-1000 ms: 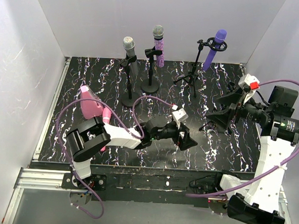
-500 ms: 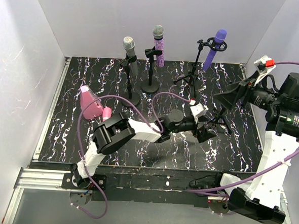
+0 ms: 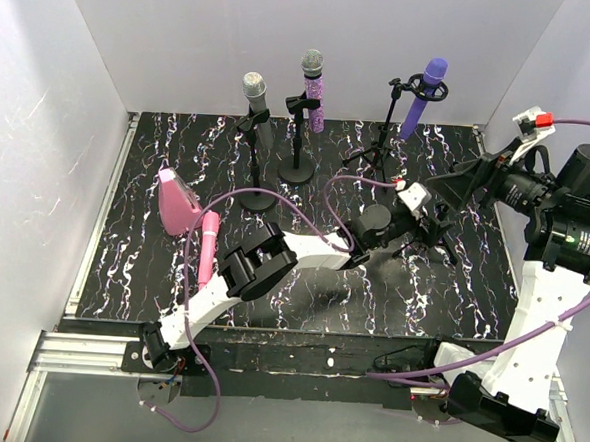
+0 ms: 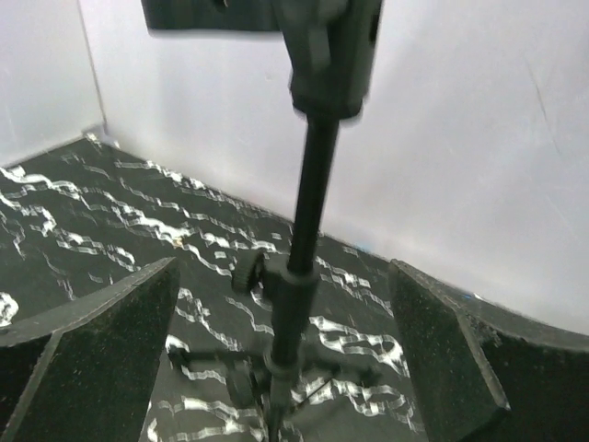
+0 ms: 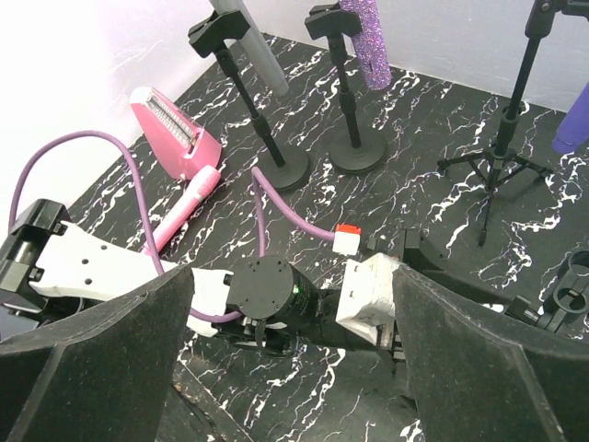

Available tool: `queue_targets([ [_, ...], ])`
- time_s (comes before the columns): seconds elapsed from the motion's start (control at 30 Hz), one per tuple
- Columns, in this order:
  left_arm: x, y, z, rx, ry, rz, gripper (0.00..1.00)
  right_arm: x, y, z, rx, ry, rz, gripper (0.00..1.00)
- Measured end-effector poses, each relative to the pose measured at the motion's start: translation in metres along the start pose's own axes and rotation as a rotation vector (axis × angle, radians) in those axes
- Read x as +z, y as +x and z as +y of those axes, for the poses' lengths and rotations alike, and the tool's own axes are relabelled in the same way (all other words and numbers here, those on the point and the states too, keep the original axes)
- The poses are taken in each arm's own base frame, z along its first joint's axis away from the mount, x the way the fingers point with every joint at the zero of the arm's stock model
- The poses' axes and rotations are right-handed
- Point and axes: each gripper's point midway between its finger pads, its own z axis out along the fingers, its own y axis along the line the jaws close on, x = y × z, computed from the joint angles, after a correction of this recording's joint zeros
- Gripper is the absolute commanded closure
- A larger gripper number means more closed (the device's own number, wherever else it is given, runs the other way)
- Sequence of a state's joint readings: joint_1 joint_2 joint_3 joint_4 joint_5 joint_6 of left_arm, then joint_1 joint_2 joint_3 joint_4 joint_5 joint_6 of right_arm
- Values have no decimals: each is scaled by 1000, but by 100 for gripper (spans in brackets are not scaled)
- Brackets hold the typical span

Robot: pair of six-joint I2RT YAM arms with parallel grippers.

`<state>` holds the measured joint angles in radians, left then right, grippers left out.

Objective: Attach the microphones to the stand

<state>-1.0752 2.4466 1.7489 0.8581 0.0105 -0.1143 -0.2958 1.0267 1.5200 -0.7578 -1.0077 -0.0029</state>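
At 3 o'clock on the bench [image 3: 370, 298], left gripper [image 3: 437, 233] jaws wide open, empty, straddling the bare tripod stand [image 4: 311, 184] pole without touching it. Right gripper [image 3: 456, 183] raised at 2 o'clock, jaws wide, empty. Pink microphone [image 3: 206, 251] lies at 9 o'clock beside pink wedge [image 3: 176, 202]. Silver-grey microphone [image 3: 257, 103], glittery microphone [image 3: 312, 87] and purple microphone [image 3: 424, 94] clipped upright at 12 o'clock.

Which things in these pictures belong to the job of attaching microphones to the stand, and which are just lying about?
Belong to the job: silver-grey microphone, glittery pink-purple microphone, purple microphone, pink microphone (lying loose), empty tripod stand.

Just lying about: pink wedge-shaped object.
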Motion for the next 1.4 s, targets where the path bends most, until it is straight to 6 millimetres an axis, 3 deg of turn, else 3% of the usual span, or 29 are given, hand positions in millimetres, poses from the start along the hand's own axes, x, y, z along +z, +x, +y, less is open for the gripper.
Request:
queue_targets([
  [0.13, 19, -16, 6, 10, -36, -50, 16, -1, 0, -3, 15, 12, -7, 4],
  [0.2, 25, -22, 7, 12, -46, -65, 27, -2, 0, -4, 25, 16, -9, 5],
  [0.3, 34, -28, 9, 16, -57, -85, 51, -3, -1, -6, 26, 20, -19, 5],
  [0.43, 40, -23, 11, 19, -62, -75, 100, -4, 3, -9, 52, 26, -23, 5],
  [0.57, 40, -17, 8, 41, -46, -50, 100, -5, 4, -11, 64, 26, -28, 5],
  [0.67, 29, -21, 6, 40, -34, -52, 100, -5, 6, -10, 65, 21, -32, 5],
  [0.77, 1, -24, 6, 48, -13, 2, 100, -6, 8, -8, 62, 13, -33, 5],
  [0.9, -51, -37, 5, 52, 27, 83, 100, -6, 8, -6, 51, 1, -32, 4],
  [1.1, -151, -78, 25, 91, 39, 148, 100, -5, 18, -5, 41, -29, -20, 5],
  [1.2, -192, -90, 31, 125, 22, 151, 100, -3, 24, -5, 53, -47, -11, 4],
  [1.27, -216, -88, 30, 135, 17, 164, 100, -2, 30, -6, 56, -63, -4, 5],
  [1.4, -243, -72, 33, 137, -8, 211, 100, -1, 36, -5, 67, -84, 3, 5],
])
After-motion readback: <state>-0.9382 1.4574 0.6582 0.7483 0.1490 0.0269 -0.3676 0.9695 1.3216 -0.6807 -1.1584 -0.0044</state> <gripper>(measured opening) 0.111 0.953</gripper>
